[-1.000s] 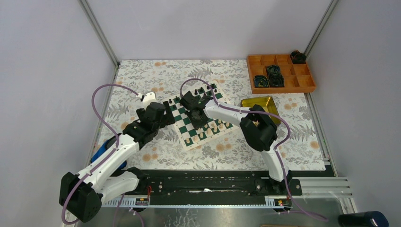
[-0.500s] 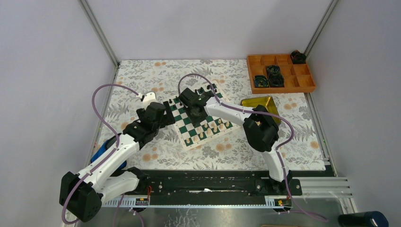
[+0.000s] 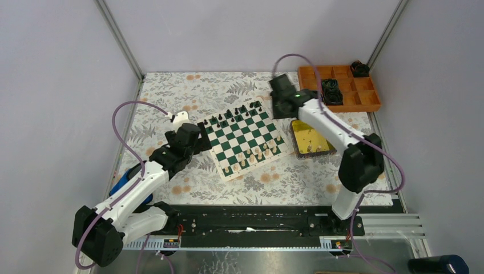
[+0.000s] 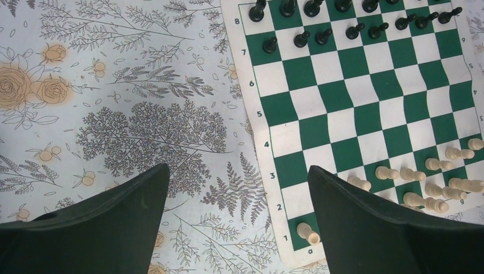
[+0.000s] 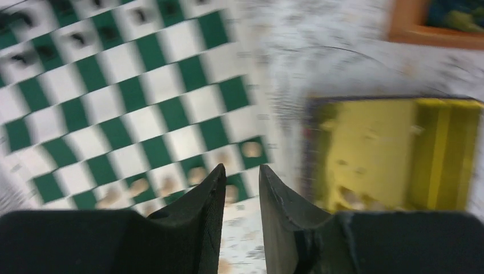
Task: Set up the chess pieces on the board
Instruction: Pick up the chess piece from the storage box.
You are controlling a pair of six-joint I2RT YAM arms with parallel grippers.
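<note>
The board point(image 3: 244, 136) lies tilted at mid-table, with black chess pieces point(image 3: 233, 112) along its far edge and cream-white pieces point(image 3: 258, 153) along its near edge. My left gripper point(image 3: 198, 137) hovers over the tablecloth by the board's left edge; in the left wrist view point(image 4: 237, 177) it is wide open and empty, with a white piece point(image 4: 309, 233) beside its right finger. My right gripper point(image 3: 278, 104) is raised off the board's far right corner. In the blurred right wrist view point(image 5: 241, 171) its jaws stand a narrow gap apart and hold nothing, between the board point(image 5: 142, 103) and the tin.
A shiny gold tin point(image 3: 311, 137) with some pieces inside lies right of the board, and also shows in the right wrist view point(image 5: 388, 154). An orange compartment tray point(image 3: 365, 98) with black coiled cables stands at the back right. A blue object point(image 3: 122, 182) lies under the left arm.
My right arm has lifted off the board's middle and swung right and back, to near the orange tray. The left arm has not moved.
</note>
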